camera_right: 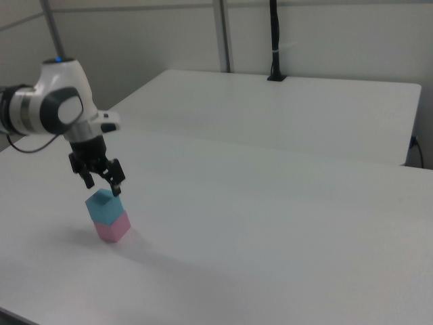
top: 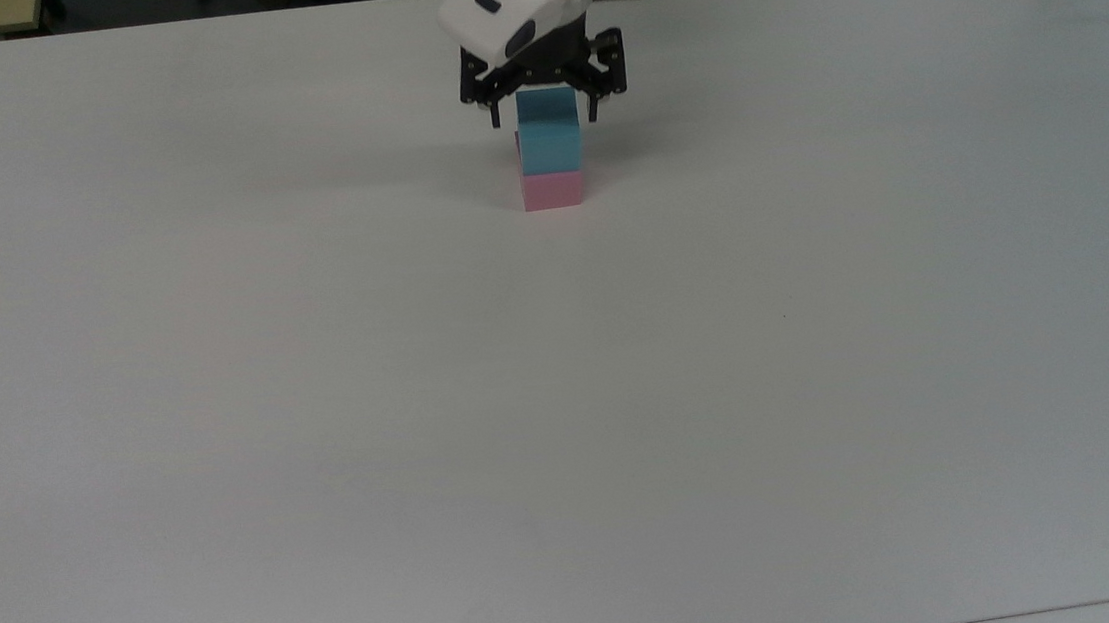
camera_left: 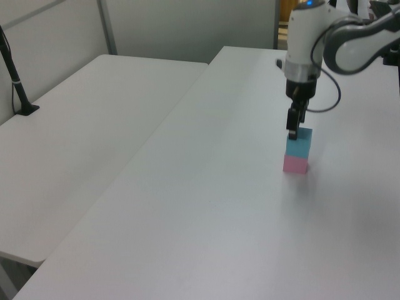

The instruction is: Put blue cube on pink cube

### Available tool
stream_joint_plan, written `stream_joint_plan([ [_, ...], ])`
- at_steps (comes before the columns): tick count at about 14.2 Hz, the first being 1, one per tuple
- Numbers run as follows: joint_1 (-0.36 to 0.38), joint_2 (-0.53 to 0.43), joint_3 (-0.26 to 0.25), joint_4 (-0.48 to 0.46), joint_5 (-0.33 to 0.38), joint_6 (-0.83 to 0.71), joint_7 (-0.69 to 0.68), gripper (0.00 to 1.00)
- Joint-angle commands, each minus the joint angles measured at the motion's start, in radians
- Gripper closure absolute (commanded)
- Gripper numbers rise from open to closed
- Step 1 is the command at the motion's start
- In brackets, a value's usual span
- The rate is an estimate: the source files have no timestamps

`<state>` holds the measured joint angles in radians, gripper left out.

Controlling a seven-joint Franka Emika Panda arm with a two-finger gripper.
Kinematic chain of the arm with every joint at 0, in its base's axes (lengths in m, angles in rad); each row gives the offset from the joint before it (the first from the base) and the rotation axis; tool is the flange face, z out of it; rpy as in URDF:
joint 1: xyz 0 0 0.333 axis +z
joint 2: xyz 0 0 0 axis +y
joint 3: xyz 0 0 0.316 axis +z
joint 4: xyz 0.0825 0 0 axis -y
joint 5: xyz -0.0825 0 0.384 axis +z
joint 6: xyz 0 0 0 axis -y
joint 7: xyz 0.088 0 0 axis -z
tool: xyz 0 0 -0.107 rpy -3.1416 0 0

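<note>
The blue cube (top: 549, 133) sits squarely on top of the pink cube (top: 553, 191), the two faces lined up closely enough that the stack reads as one two-coloured column on the white table (top: 562, 401). In the top view the stack stands near the table's far edge, at about 12 o'clock from the table's middle; in the right view the same stack (camera_right: 103, 206) lies toward 8 o'clock from the middle of the picture, with the pink cube (camera_right: 111, 228) flat on the surface beneath. The gripper (top: 545, 112) hangs directly above the blue cube, its two fingers spread wider than the cube and clear of its sides, so it holds nothing; in the right view the gripper (camera_right: 101, 185) shows a visible gap between the fingertips and the cube's top face, and in the left view the gripper (camera_left: 292, 132) hangs at the upper edge of the blue cube (camera_left: 299, 143), with the pink cube (camera_left: 295, 164) under it. Judging from this, the placing is done: the blue cube rests unsupported and level. What seems left is only for the arm to draw off without brushing the stack, which looks stable but light.
</note>
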<state>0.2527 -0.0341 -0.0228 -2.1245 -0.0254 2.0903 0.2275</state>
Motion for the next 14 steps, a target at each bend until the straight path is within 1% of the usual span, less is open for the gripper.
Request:
stream_joint_plan([
  [1,0.007,-0.027,-0.002,0.191,0.01,-0.238,-0.019,0.0],
  [2,0.007,-0.027,0.0,0.254,0.013,-0.307,-0.019,0.0],
  [3,0.007,-0.027,0.0,0.355,0.013,-0.411,-0.019,0.0],
  [5,0.005,-0.027,0.001,0.492,0.015,-0.531,-0.02,0.0],
  [7,0.0,-0.027,0.0,0.586,0.013,-0.601,-0.02,0.0],
  [8,-0.004,-0.026,-0.003,0.609,0.013,-0.619,-0.02,0.0],
  [11,-0.016,-0.017,-0.014,0.614,0.002,-0.619,-0.043,0.0],
  [13,-0.056,-0.007,-0.02,0.609,-0.005,-0.609,-0.121,0.0],
  [14,-0.105,0.005,-0.02,0.609,-0.004,-0.595,-0.179,0.0],
])
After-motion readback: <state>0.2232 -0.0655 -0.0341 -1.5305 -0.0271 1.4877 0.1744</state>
